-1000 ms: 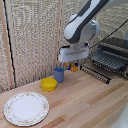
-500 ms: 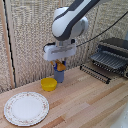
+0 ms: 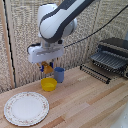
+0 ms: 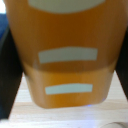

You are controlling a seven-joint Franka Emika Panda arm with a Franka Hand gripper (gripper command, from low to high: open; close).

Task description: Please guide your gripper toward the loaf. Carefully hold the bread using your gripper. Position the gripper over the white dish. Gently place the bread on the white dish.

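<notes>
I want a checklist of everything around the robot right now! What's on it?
Surface: wooden table.
Job's things: the bread held off the table, orange-brown with pale stripes; the white dish bare, at the exterior view's left.
Clutter: yellow bowl and blue cup beyond the dish.
Grippers: the gripper shut on the bread, above the bowl.
Cables: a dark cable runs from the arm.
Surroundings: black toaster oven at the right; woven screen behind.
</notes>
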